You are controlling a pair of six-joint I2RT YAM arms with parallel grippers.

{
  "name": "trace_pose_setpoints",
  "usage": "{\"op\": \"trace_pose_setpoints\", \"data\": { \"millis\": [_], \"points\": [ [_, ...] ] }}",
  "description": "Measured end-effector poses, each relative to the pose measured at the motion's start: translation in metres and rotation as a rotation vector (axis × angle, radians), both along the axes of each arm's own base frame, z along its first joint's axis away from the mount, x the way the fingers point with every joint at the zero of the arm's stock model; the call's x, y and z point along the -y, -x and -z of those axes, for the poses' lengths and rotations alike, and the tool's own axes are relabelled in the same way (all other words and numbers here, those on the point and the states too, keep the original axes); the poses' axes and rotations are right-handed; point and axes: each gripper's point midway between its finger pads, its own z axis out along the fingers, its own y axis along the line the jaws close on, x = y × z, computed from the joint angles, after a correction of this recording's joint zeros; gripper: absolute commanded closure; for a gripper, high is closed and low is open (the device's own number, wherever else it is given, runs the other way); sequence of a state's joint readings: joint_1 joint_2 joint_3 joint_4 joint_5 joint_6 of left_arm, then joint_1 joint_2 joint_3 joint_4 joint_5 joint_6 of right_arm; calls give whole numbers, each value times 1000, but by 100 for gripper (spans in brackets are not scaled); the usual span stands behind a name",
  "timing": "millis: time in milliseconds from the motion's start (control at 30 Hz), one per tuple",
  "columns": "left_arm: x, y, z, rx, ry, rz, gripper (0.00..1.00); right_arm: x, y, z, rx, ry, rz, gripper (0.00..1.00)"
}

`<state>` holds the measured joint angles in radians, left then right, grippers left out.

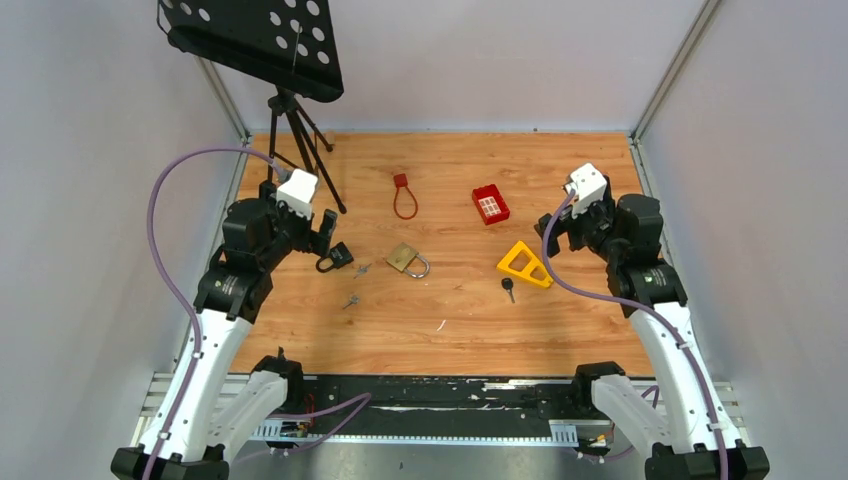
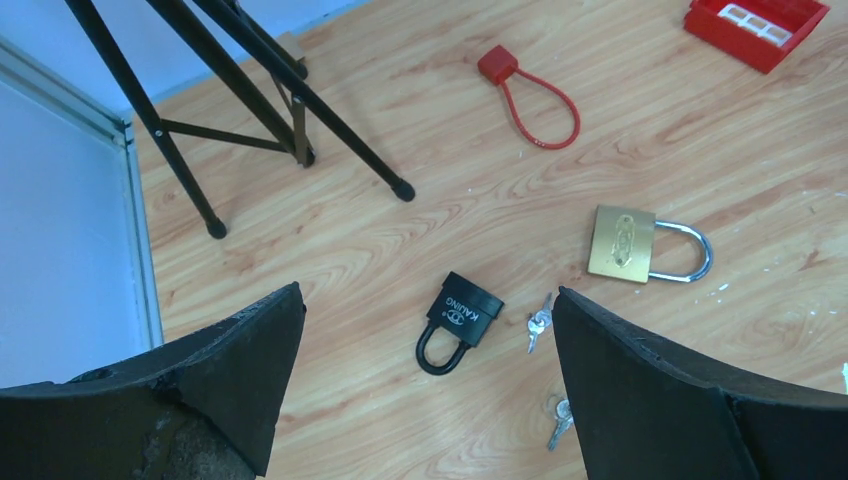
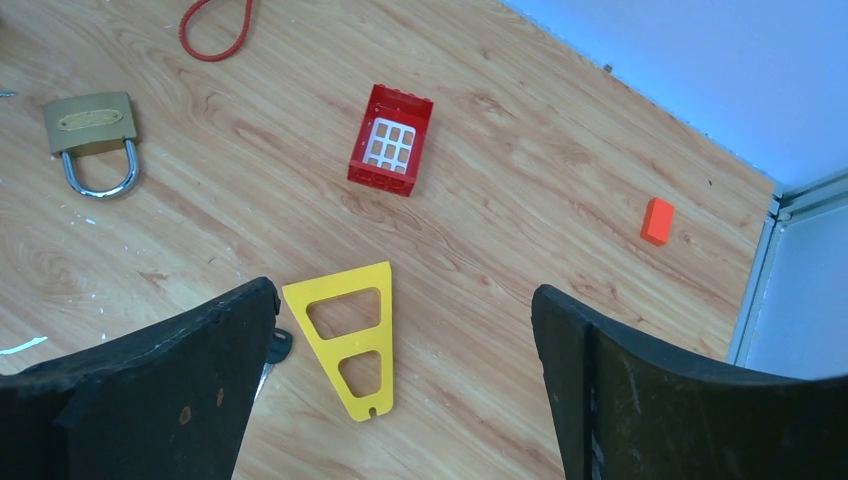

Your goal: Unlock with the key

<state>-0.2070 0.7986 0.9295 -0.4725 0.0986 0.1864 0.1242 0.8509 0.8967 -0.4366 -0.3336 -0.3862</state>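
— How do the hands stand?
— Left hand point(image 2: 425, 292) spread wide, empty. Right hand point(image 3: 402, 290) likewise.
— Locks and keys?
— The black lock point(image 2: 460, 320) lies on the tabletop point(image 2: 400, 420) below the left hand, between its fingers, with a silver key point(image 2: 539, 322) just beside it and the brass lock point(image 2: 625, 243) farther out. A black-headed key point(image 1: 509, 288) lies below the right hand, beside the yellow piece point(image 3: 350, 335).

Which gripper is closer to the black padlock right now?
Left. The left gripper hovers open right above the black padlock, which lies between its fingers in the wrist view. The right gripper is far across the table, over the yellow triangle piece.
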Motion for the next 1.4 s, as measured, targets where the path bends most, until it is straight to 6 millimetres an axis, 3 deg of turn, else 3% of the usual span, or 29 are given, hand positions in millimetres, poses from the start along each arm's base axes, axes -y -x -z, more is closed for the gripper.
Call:
{"op": "trace_pose_setpoints", "data": {
  "millis": [200, 767, 900, 1100, 1400],
  "points": [
    [3, 3, -7, 22, 16, 15, 0, 3, -3, 3, -11, -5, 3, 0],
    [16, 1, 7, -33, 31, 82, 0, -13, 5, 28, -55, -4, -113, 0],
    [20, -4, 23, -92, 19, 102, 0, -20, 3, 39, -96, -11, -143, 0],
    [31, -9, 62, -261, -44, 156, 0, -44, 0, 73, -206, 24, -207, 0],
    [90, -5, 99, -384, -183, 370, 0, -83, 10, 112, -295, 127, -335, 2]
  ]
}}
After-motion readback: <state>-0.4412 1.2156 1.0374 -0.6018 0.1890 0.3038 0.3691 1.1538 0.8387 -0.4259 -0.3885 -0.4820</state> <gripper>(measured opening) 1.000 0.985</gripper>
